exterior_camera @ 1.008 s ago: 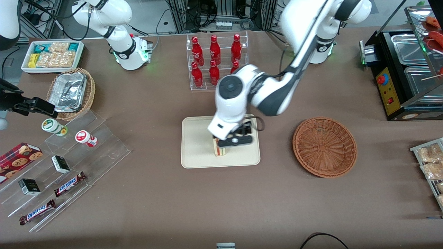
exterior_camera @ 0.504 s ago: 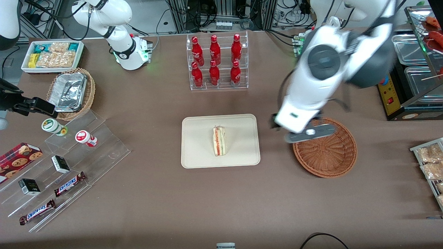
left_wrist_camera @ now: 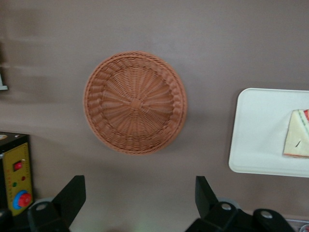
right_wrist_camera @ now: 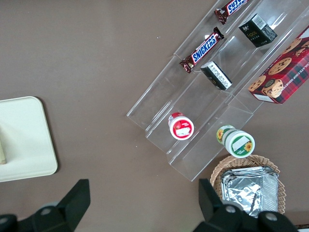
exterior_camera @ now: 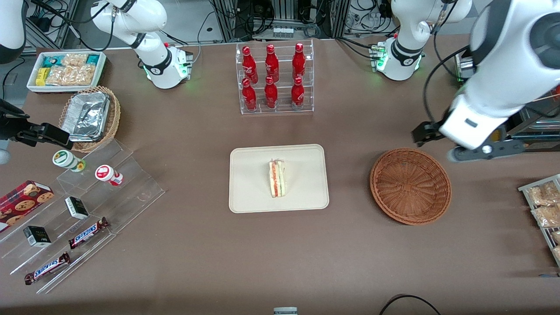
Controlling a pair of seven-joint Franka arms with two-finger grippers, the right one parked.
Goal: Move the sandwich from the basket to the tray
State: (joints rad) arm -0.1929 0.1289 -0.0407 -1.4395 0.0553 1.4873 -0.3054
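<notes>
While wedge sandwich (exterior_camera: 277, 178) rests on tray (exterior_camera: 249, 192), tool (left_wrist_camera: 137, 200) gapes

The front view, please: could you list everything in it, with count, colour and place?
sandwich: one, pale with red and green filling, on the tray.
tray: one, cream, mid-table.
basket: one, reddish-brown, holds nothing, toward the working arm's end.
bottles: six, red, in a clear rack farther from the camera than the tray.
foil trays: silver, in a tan basket toward the parked arm's end.
Snickers bars: two, brown, on clear steps.
gripper: one, black, open, holding nothing, raised above the table beside the basket.
</notes>
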